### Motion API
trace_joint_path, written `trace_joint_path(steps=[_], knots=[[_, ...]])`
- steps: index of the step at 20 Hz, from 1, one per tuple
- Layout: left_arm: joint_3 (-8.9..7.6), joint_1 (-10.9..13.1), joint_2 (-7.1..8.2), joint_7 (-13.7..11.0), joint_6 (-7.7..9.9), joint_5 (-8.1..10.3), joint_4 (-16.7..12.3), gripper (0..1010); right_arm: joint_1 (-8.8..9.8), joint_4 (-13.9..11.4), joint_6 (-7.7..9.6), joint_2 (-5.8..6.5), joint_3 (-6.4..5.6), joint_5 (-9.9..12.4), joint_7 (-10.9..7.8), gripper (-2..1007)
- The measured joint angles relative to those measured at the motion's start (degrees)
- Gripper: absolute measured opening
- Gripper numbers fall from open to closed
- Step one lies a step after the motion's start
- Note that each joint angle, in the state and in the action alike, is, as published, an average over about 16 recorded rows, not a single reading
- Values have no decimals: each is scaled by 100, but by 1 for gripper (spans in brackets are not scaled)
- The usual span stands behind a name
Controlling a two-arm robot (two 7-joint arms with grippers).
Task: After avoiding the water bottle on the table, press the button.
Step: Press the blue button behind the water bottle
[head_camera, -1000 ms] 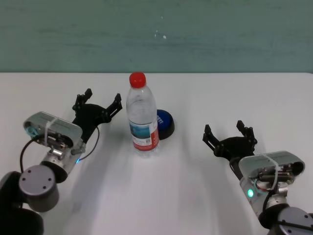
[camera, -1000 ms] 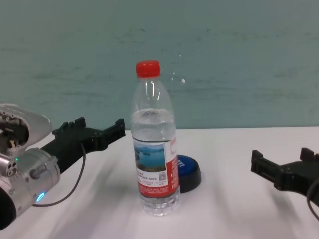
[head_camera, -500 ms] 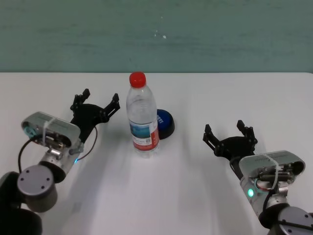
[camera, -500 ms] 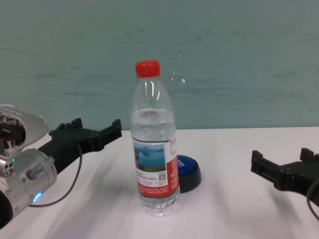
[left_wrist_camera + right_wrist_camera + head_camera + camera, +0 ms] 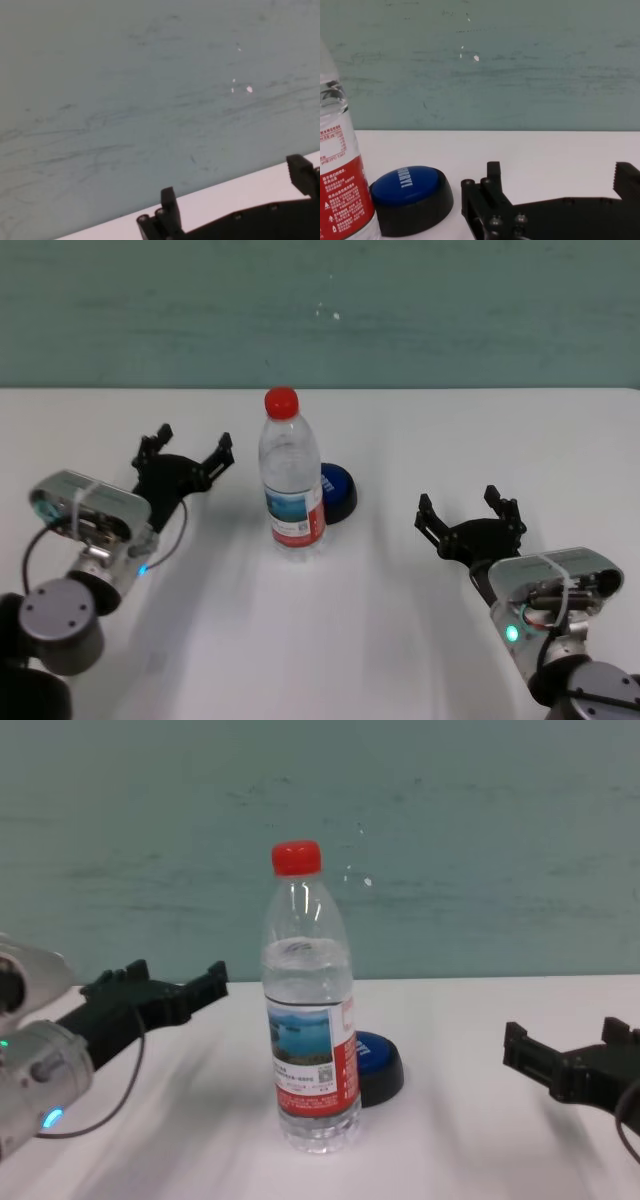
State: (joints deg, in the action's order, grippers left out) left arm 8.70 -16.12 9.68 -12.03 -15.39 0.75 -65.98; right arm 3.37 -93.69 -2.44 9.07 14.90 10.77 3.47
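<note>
Toward the near edge of the plain white worktop [image 5: 330, 640] the right tool [image 5: 470, 512] hovers low on the right side, its 2 black fingers spread wide and holding nothing. The left tool [image 5: 186, 452] sits a little farther in on the left side, also wide open and empty, raised just above the surface.

Near the middle stands the tall clear plastic water bottle with the red screw cap [image 5: 291, 485], upright, its long axis vertical. Just behind it, on its right and toward the far edge, lies the low round button with the blue domed top and black base [image 5: 336, 492], very close to the bottle's foot.

From the left tool the bottle stands between it and the button, so that line looks blocked. From the right tool the button lies ahead and to the left with bare worktop between, as the right wrist view shows; that arm seems to have the clearer approach, passing on the bottle's right.
</note>
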Motion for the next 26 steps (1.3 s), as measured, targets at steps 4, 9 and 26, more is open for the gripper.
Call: trace_joint_path(steps=[4,9,26], knots=[[-70,104,60,-39,66,88,-164,1010,0,0,0,0,0,0,0,1004],[-164,261,137,-80,152,208,-405,1010,0,0,0,0,0,0,0,1004],[-459,786,370,-174,355,546,-1095,1010,0,0,0,0,0,0,0,1004]])
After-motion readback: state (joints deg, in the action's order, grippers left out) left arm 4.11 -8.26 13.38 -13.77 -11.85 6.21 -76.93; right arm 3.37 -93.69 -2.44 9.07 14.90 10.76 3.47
